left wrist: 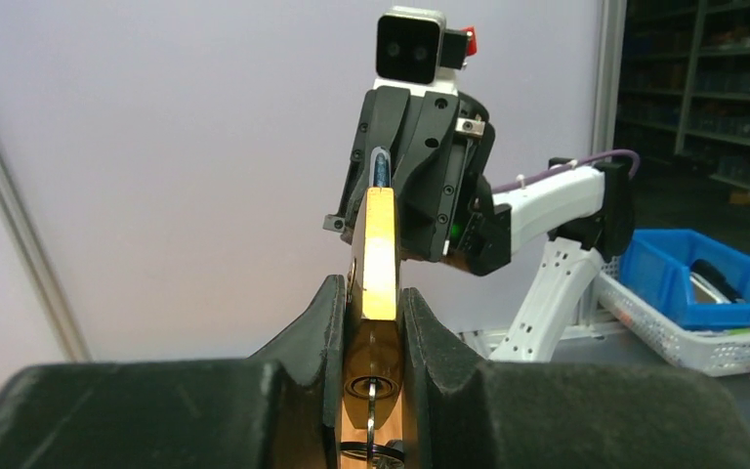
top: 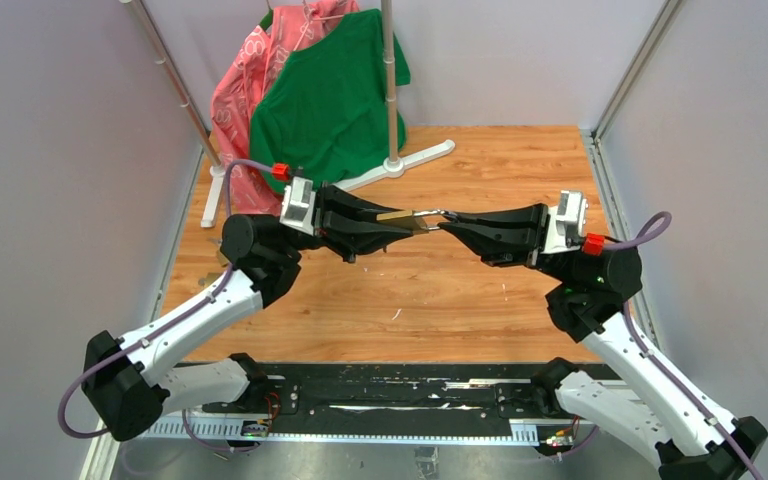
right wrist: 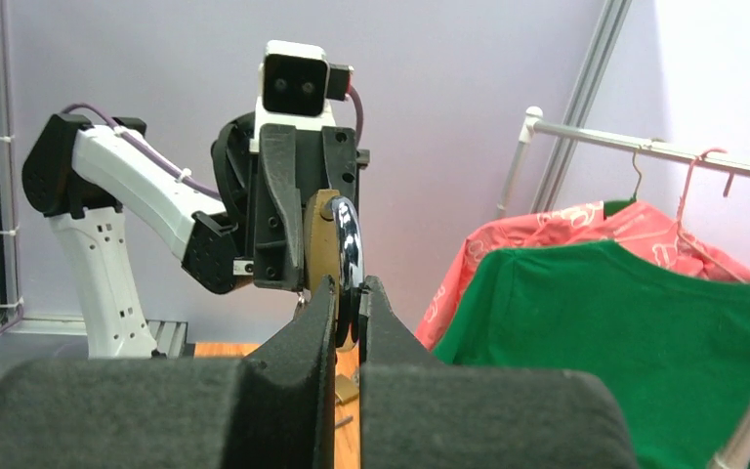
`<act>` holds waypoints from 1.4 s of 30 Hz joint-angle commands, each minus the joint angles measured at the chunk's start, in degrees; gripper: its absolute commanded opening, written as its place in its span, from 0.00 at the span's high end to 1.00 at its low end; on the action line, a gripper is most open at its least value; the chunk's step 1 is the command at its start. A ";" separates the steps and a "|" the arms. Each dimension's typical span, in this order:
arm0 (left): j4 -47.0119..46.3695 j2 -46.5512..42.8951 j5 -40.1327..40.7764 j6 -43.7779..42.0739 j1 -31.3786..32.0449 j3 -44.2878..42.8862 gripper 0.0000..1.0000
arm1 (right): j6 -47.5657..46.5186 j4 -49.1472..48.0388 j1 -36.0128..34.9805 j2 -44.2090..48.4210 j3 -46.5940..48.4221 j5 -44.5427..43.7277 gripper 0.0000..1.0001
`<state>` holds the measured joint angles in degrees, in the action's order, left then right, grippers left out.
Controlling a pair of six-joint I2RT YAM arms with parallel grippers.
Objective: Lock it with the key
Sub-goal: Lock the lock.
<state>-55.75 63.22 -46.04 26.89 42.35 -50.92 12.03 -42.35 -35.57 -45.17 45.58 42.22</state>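
A brass padlock (top: pixel 400 217) is held in the air between both grippers over the wooden table (top: pixel 410 290). My left gripper (top: pixel 410 222) is shut on the padlock's body (left wrist: pixel 381 254). The key (left wrist: pixel 372 401) sticks in the keyhole on the padlock's underside between the left fingers, with its ring hanging below. My right gripper (top: pixel 452 218) is shut on the padlock's silver shackle (right wrist: pixel 349 256). The brass body (right wrist: pixel 324 234) shows behind the shackle in the right wrist view. The key is hidden in the top view.
A clothes rack with a white base (top: pixel 400 165) stands at the back, holding a green shirt (top: pixel 335 90) and a pink garment (top: pixel 245 80). A small brass object (right wrist: pixel 347 388) lies on the table under the grippers. A blue bin (left wrist: pixel 684 283) sits beyond the table.
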 commanded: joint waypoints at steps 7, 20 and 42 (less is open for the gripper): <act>-8.56 2.08 6.49 11.77 7.91 -7.69 1.00 | 5.39 3.38 -2.38 -16.05 -9.72 12.30 1.00; -7.72 1.43 -0.25 8.02 7.84 -7.50 1.00 | -8.22 23.93 -3.64 -19.34 -9.85 3.95 1.00; 13.73 -4.28 -21.80 -18.38 2.19 1.59 1.00 | -43.17 55.48 -13.29 -16.36 3.99 7.50 1.00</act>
<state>-35.20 56.62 -59.02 7.75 35.70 -49.30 -18.26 -5.78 -42.72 -52.51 57.49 43.68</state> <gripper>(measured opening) 0.190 0.043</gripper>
